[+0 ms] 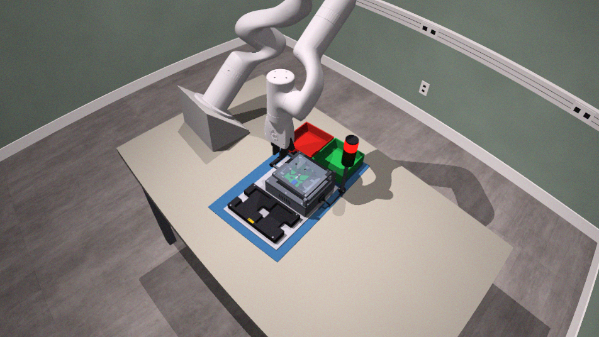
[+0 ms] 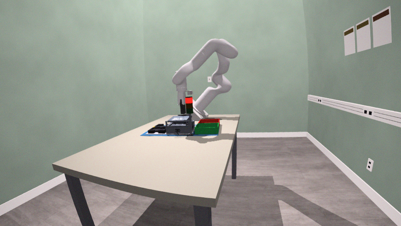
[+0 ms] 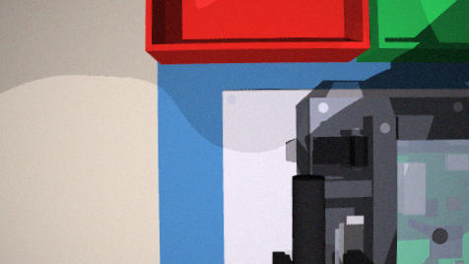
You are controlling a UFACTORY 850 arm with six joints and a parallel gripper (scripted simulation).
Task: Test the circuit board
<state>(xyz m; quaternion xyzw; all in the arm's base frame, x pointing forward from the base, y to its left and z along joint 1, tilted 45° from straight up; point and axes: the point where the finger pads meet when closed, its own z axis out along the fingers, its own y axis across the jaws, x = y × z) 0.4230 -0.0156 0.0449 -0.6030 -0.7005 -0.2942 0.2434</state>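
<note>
The tester (image 1: 273, 188) (image 2: 171, 130) has its clear lid (image 1: 312, 172) (image 2: 178, 119) (image 3: 411, 248) lowered over the green board. A pale block, perhaps the connector, shows through the lid at the board's left in the wrist view. The signal light (image 1: 350, 146) (image 2: 188, 100) glows red. My gripper (image 1: 283, 151) (image 2: 182, 111) (image 3: 319, 258) points down, partly open and empty, over the tester's side with the black bar (image 3: 308, 217). The bar shows between the fingers in the wrist view; contact is unclear. The hook's hold and the pins are hidden or too small to tell.
The red bin (image 1: 311, 143) (image 3: 258, 47) and green bin (image 1: 340, 158) (image 2: 207, 130) stand side by side behind the tester. The black tray (image 1: 248, 205) (image 2: 153, 130) lies on its other side, without a board. A blue mat (image 1: 226, 200) (image 3: 189, 197) lies beneath.
</note>
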